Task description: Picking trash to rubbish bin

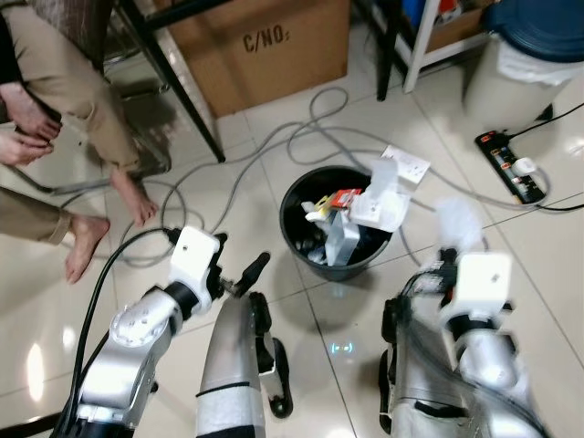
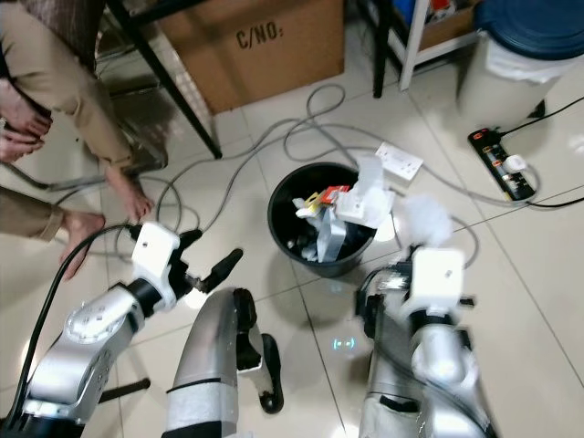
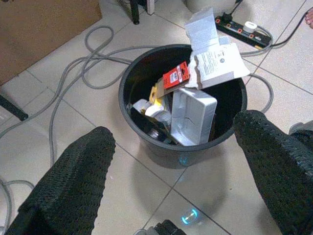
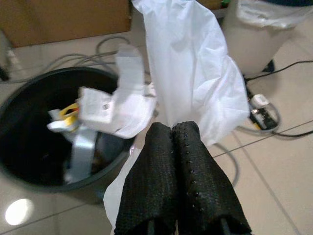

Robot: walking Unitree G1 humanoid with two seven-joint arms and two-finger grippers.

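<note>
A round black rubbish bin (image 1: pixel 301 196) stands on the tiled floor, filled with cardboard packaging, a red card and a white tray (image 3: pixel 190 117). My right gripper (image 4: pixel 172 133) is shut on a white plastic bag (image 4: pixel 190 73), held just right of the bin's rim; the same white plastic bag (image 1: pixel 456 224) looks blurred in the head views. My left gripper (image 1: pixel 246 274) is open, low and to the left of the bin, with nothing between its fingers (image 3: pixel 78 181).
Grey cables (image 1: pixel 265 151) loop over the floor behind the bin. A power strip (image 1: pixel 511 169) lies at the right, near a large white bin with a blue lid (image 1: pixel 534 55). A cardboard box (image 1: pixel 265 46) stands behind. A seated person's bare feet (image 1: pixel 87 242) are at the left.
</note>
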